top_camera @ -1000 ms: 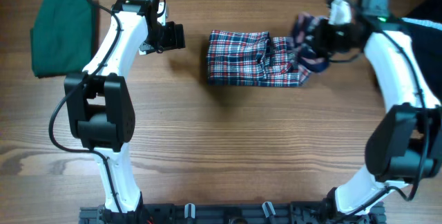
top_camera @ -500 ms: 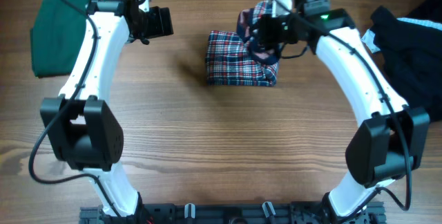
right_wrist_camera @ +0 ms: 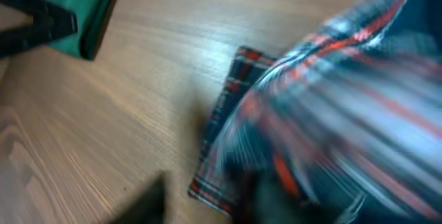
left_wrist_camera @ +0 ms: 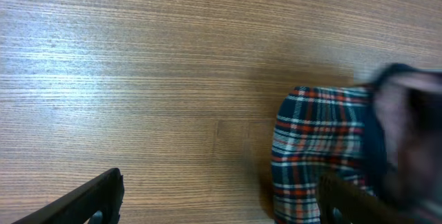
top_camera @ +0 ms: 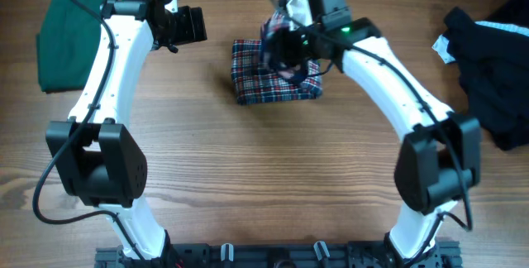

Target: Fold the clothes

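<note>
Red-white-navy plaid soft dress (top_camera: 252,78) lies folded in a compact rectangle on the wooden table (top_camera: 248,177). Right gripper (top_camera: 283,49) is over its right half with plaid fabric bunched at it; the wrist view is blurred, so grasping or released cannot be told. Left gripper (top_camera: 197,26): released, jaws wide, empty, left of the dress.

Left arm (top_camera: 99,78) stretched forward, left gripper (top_camera: 197,26) pointing inward, fingers (left_wrist_camera: 86,198) spread wide, nothing between them. Right arm (top_camera: 388,82) reaching forward-left toward centre; right gripper (top_camera: 285,49) jaw state unclear, wrist view blurred.
</note>
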{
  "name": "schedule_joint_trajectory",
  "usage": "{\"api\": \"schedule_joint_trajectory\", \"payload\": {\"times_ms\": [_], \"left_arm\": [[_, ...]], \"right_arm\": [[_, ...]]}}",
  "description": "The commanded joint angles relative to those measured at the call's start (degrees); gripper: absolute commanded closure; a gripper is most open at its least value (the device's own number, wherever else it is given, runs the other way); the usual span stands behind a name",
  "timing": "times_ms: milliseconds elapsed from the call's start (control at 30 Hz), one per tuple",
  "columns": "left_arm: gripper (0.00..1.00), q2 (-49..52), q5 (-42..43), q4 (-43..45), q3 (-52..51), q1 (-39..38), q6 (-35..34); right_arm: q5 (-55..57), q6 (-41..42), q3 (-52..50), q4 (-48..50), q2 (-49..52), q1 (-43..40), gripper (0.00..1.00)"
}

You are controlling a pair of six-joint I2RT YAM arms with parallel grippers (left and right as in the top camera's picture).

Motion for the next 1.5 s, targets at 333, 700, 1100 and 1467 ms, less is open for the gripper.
{"api": "schedule_joint_trajectory", "payload": {"times_ms": [333,700,1100,1467], "left_arm": [[0.12,-1.4,-1.9,0.2,-0.2,0.0,1.4],[0.39,-1.4,-1.9,1.2,-0.2,0.0,1.3],[0.91,-1.4,-3.7,1.3,-0.2,0.0,1.3],[0.65,-1.4,-10.5,1.2,-0.2,0.8,1.0]], "right_arm": [[-4.4,-2.0,1.4,2.3,0.0,3.8,0.05],[1.8,1.1,1.4,4.8,-2.6,-0.2,0.13],[8.7,2.6,1.4,8.0,4.3,0.2,0.32],[24.9,4.4,1.4,7.8,6.1,5.4,0.33]]}}
